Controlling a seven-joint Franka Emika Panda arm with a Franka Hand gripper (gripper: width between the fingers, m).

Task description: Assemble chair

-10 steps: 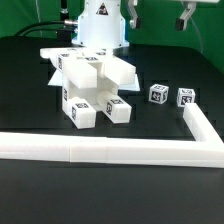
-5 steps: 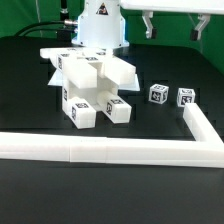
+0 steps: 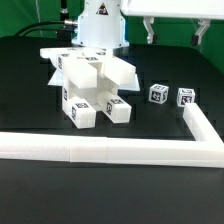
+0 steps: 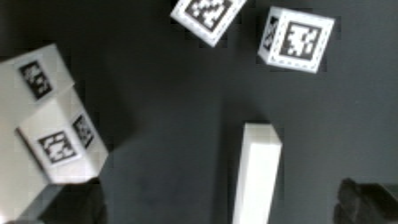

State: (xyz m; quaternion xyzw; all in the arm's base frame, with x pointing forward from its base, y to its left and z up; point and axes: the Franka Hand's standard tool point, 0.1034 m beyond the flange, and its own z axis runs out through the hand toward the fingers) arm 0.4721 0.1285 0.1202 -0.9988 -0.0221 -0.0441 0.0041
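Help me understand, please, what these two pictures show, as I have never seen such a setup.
The machine is a single robot arm that ends in a two-finger gripper. One picture comes from a camera standing off the arm. The other comes from a camera on its wrist, looking down at the table. On the black table lies a cluster of white chair parts with square tags. Two small tagged cubes sit apart from it, toward the exterior view's right. A long white L-shaped rail runs along the front. The gripper hangs open up over that right side and holds nothing.
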